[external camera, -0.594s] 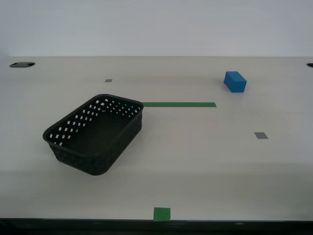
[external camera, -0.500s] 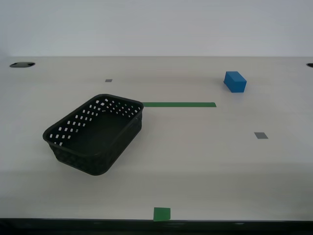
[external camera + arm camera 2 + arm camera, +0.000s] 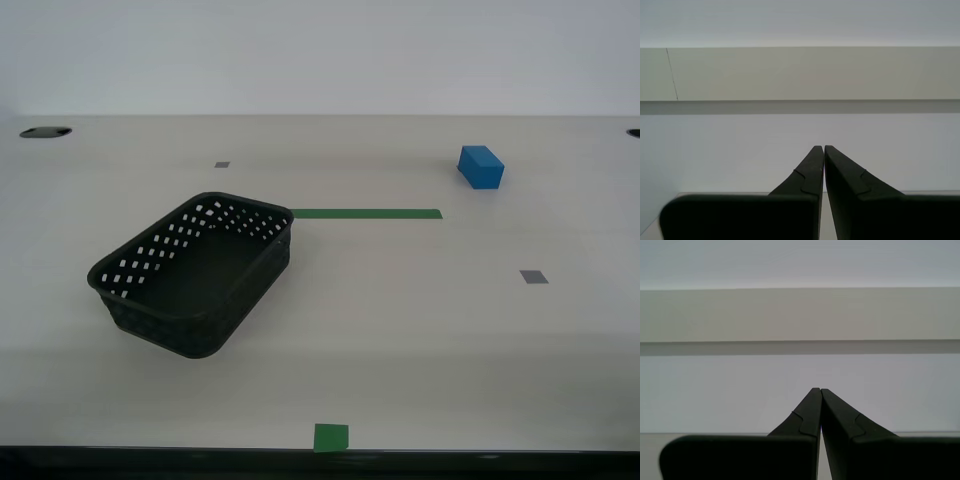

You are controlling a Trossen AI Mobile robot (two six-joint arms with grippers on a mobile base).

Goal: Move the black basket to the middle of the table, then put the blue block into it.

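Basket (image 3: 192, 273) is sitting empty on the bench (image 3: 420, 330), well apart from the block (image 3: 481, 167). My first gripper (image 3: 820, 390) and my second gripper (image 3: 823, 147) are both keeping their jaws pressed together.

No readable text, label, brand, number or sign anywhere in the three views. Only unmarked tape on the table (image 3: 420, 330): a plain green strip (image 3: 366, 213) at centre frame, a blank green square (image 3: 331, 437) at the bottom edge, blank grey squares (image 3: 534, 277) right of centre and upper left.
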